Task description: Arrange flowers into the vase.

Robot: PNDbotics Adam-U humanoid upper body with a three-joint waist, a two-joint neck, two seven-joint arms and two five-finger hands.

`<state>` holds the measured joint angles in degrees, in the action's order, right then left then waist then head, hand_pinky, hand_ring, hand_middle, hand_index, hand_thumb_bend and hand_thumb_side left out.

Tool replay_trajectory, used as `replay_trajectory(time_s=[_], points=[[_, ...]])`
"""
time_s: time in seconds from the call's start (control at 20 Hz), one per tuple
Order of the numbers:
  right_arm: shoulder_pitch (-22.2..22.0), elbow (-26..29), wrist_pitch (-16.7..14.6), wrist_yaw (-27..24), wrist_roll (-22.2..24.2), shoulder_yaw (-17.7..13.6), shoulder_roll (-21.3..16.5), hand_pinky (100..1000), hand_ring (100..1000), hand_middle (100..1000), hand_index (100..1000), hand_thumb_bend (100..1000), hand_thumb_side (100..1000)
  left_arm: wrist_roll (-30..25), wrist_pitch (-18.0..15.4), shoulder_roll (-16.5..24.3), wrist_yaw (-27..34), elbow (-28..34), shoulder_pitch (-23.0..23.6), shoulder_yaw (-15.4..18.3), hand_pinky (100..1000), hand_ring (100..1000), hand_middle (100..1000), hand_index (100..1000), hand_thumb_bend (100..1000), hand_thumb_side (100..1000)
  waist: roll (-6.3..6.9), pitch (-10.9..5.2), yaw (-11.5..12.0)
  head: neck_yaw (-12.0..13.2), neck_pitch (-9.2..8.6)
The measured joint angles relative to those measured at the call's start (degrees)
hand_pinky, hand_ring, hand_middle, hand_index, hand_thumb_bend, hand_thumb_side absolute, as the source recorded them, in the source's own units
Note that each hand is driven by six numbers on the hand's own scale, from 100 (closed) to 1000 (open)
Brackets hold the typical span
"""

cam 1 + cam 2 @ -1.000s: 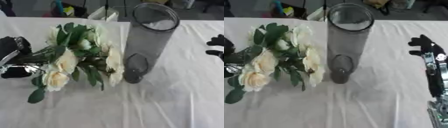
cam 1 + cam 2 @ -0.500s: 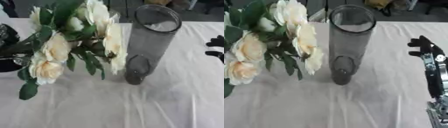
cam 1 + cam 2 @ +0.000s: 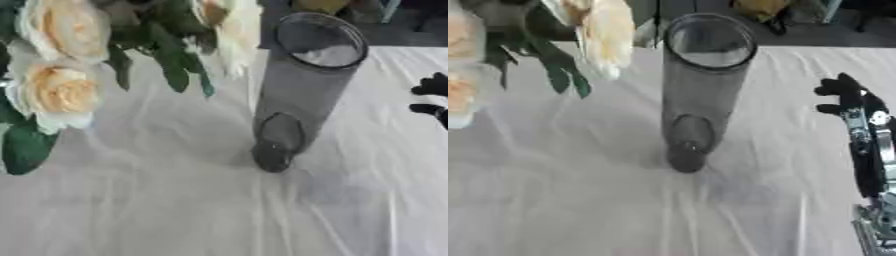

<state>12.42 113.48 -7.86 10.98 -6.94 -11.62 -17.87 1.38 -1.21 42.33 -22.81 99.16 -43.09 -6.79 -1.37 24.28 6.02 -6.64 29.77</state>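
Now we see the cream rose bouquet [image 3: 61,85] risen off the tablecloth [image 3: 175,210] toward the smoky glass vase [image 3: 302,90], its holder unseen, while our right hand [image 3: 846,97] idles, fingers open.

Vase [image 3: 302,87]: tall smoky-grey clear glass cylinder, upright on white cloth, centre of view, mouth open, nothing inside. Flowers [image 3: 61,75]: bunch of cream/pale-peach roses w/ dark green leaves, up off the cloth at upper left, close to camera, blooms partly cropped; nearest bloom just left of vase rim, not inside.
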Motion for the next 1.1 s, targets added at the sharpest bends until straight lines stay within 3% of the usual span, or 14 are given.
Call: replay_trajectory(time_s=[0.4, 1.1], points=[[-0.16, 0.0, -0.14, -0.27, -0.41, 0.0, -0.21, 713, 996, 682, 789, 100, 1000, 7.39, 5.82, -0.36, 9.21, 2.18, -3.92, 1.07, 100, 100, 100, 100, 100, 602, 1.59, -1.28, -1.57, 0.01, 1.48], [1.57, 0.0, -0.48, -2.08, -0.94, 0.74, -1.43, 713, 990, 681, 789, 100, 1000, 18.51, 7.07, -5.61, 23.25, 0.61, -12.95, 0.96, 100, 100, 100, 100, 100, 634, 3.34, -2.76, -4.0, 1.57, 1.73]])
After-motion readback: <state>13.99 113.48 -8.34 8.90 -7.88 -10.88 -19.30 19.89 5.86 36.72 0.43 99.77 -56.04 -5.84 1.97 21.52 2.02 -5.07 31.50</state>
